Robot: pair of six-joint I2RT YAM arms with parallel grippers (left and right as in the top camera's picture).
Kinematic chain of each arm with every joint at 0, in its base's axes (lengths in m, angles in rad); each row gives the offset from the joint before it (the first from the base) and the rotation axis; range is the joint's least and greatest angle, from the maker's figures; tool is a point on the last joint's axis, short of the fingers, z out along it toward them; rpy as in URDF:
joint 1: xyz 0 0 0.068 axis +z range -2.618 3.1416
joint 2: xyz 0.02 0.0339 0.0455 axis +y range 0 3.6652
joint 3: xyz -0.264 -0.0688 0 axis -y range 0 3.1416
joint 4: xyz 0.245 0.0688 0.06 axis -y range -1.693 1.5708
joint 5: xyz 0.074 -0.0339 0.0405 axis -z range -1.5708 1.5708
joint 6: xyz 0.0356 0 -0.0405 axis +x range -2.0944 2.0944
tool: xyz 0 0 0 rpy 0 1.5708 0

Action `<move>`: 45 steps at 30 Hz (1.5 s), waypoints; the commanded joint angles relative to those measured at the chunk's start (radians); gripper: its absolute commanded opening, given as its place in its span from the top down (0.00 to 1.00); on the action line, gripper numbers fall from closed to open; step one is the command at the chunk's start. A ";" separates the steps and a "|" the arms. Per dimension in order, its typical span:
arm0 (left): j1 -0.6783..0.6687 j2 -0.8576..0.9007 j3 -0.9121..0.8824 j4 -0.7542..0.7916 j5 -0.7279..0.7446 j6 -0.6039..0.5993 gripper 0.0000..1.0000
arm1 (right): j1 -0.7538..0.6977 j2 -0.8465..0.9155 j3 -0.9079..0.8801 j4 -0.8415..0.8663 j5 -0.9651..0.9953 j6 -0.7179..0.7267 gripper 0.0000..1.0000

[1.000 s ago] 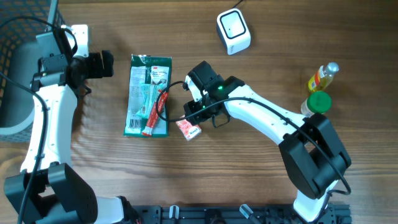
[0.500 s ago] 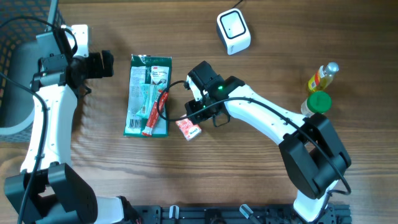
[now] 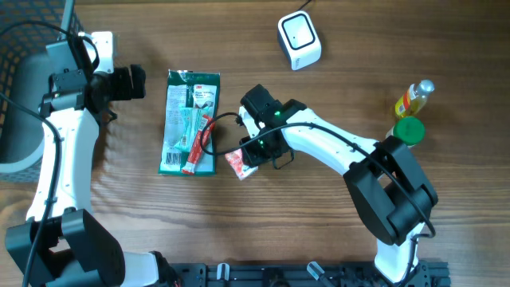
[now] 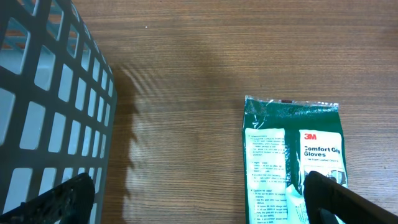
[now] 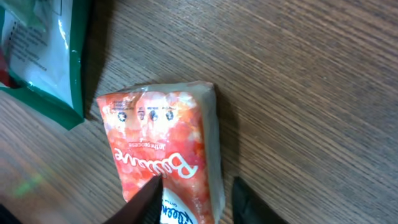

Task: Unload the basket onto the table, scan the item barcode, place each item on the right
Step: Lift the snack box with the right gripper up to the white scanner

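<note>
Straddling the packet [image 5: 163,144], just right of the gloves [image 3: 190,119], with right gripper [image 5: 196,198]. Part-open about it; cannot tell whether clamped.

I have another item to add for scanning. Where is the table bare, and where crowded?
Bare wood lies between the scanner and the bottles, and in front of the glove packet. Crowded around the red sachet, hemmed by that packet and the right fingers.
</note>
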 commanded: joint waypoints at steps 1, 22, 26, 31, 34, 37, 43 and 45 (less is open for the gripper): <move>0.003 -0.013 0.013 0.002 0.012 0.015 0.00 | 0.002 0.022 -0.018 0.015 -0.023 -0.001 0.66; 0.003 -0.013 0.013 0.002 0.012 0.015 0.00 | -0.114 -0.215 0.000 -0.033 -0.148 -0.089 0.96; 0.003 -0.013 0.013 0.002 0.012 0.015 0.00 | -0.114 -0.299 0.000 -0.043 -0.134 -0.106 0.96; 0.003 -0.013 0.013 0.002 0.012 0.015 0.00 | -0.114 -0.315 0.000 -0.032 -0.134 -0.105 0.96; 0.003 -0.013 0.013 0.002 0.012 0.015 0.00 | -0.120 -0.332 0.005 -0.035 -0.155 -0.107 0.96; 0.003 -0.013 0.013 0.002 0.012 0.015 0.00 | -0.129 -0.395 0.029 -0.069 -0.282 -0.201 0.96; 0.003 -0.013 0.013 0.002 0.012 0.015 0.00 | -0.129 -0.506 0.029 -0.242 -0.492 -0.534 0.96; 0.003 -0.013 0.013 0.002 0.012 0.015 0.00 | -0.129 -0.505 0.028 -0.293 -0.537 -0.605 0.96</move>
